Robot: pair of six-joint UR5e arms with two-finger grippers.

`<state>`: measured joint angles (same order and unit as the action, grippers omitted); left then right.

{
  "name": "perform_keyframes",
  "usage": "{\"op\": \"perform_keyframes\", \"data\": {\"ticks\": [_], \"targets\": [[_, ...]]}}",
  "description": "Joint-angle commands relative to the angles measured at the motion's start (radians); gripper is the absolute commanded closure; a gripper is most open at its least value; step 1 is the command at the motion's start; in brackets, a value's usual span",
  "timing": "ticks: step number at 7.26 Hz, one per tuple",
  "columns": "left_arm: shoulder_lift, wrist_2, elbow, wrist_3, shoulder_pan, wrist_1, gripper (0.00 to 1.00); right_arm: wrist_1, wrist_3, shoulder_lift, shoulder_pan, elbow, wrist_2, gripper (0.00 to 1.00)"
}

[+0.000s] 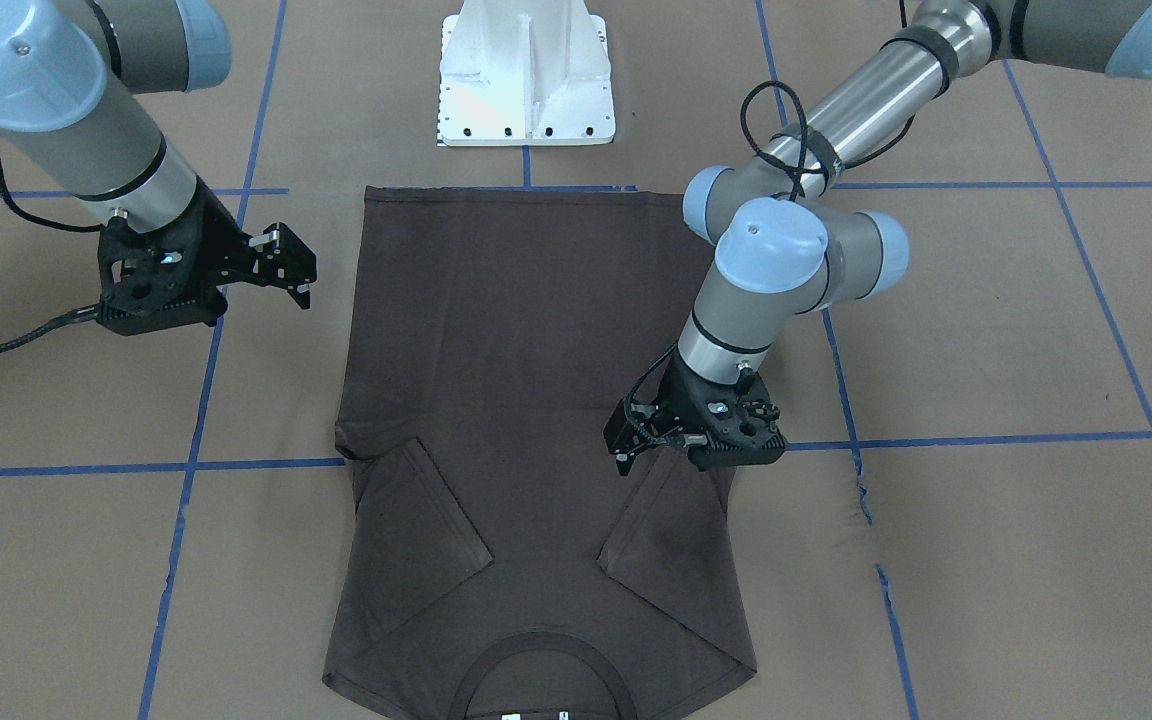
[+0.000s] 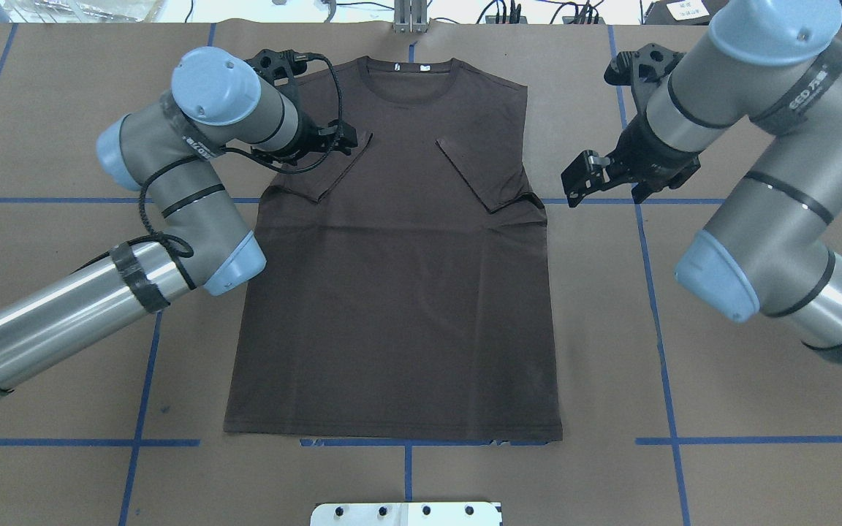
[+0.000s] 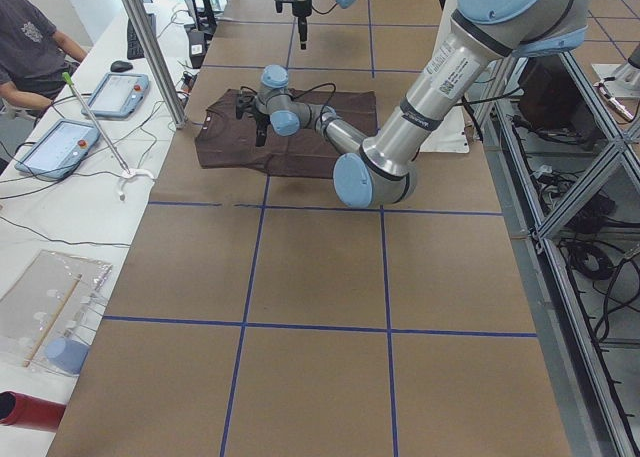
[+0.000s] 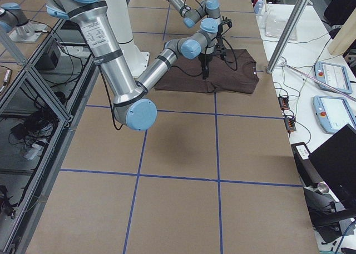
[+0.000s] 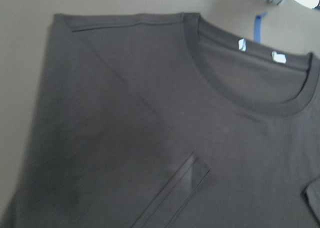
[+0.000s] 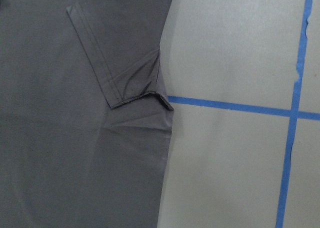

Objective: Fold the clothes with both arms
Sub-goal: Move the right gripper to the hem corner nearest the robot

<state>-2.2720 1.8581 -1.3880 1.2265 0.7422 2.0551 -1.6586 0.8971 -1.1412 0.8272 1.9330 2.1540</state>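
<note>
T-shirt (image 2: 392, 307) lies flat (sleeves folded in), left pincer (image 1: 622, 438) above it

Along the T-shirt (image 2: 392, 307) on my right runs a strip of bare table (image 2: 611, 329). My right claw (image 2: 576, 181) hangs over it beside the folded sleeve, fingers apart and off the cloth. On the T-shirt's other side my left arm (image 2: 194, 183) leans in, its elbow over the side edge. My left claw (image 2: 348, 140) sits above that side's folded sleeve. The T-shirt's middle and hem corners lie flat, open from above. The white pedestal (image 1: 526, 80) stands near the hem, apart from it. The table's far edge lies just past the collar.
</note>
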Motion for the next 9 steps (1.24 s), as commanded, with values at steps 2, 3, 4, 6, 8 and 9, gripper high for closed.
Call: {"op": "perform_keyframes", "data": {"ticks": [2, 3, 4, 6, 8, 9], "targets": [[0.213, 0.001, -0.465, -0.087, 0.0, -0.246, 0.0, 0.335, 0.411, -0.231, -0.268, 0.098, -0.223, 0.0], [0.227, 0.001, -0.549, -0.085, 0.0, -0.31, 0.0, 0.348, 0.522, -0.248, -0.377, 0.101, -0.344, 0.0], [0.218, 0.0, -0.584, -0.084, -0.004, -0.349, 0.0, 0.347, 0.586, -0.259, -0.46, 0.096, -0.42, 0.0], [0.212, -0.004, -0.591, -0.084, -0.006, -0.352, 0.0, 0.347, 0.673, -0.275, -0.549, 0.096, -0.459, 0.0], [0.212, -0.005, -0.598, -0.084, -0.006, -0.352, 0.0, 0.347, 0.727, -0.285, -0.634, 0.095, -0.517, 0.0], [0.216, -0.005, -0.606, -0.084, -0.004, -0.354, 0.0, 0.347, 0.733, -0.285, -0.654, 0.083, -0.519, 0.0]]}}
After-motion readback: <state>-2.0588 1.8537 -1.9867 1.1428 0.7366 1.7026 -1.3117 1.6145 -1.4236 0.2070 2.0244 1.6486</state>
